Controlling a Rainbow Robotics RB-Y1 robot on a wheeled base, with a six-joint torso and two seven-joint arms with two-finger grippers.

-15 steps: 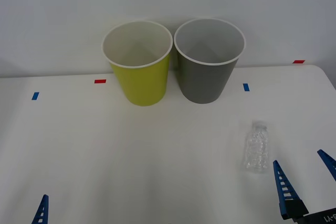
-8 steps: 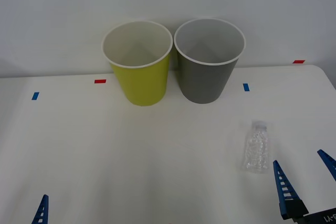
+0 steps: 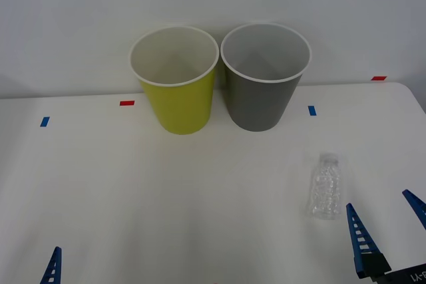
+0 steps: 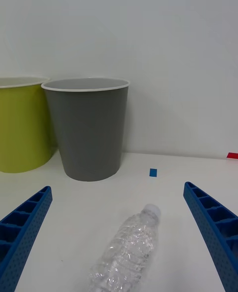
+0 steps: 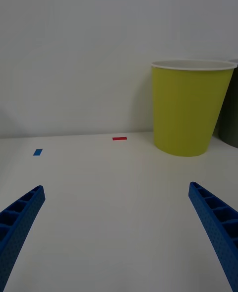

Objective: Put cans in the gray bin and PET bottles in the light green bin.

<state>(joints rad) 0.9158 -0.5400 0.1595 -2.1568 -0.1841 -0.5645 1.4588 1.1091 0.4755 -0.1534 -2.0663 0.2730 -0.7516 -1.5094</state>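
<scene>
While the light green bin and the gray bin stand upright side by side at the far edge of the white table, the PET bottle lies on its side nearer the robot, cap toward the bins. The right gripper hovers to the near right of it with fingers spread wide. The left gripper, likewise spread, waits over bare table at the near left.
</scene>
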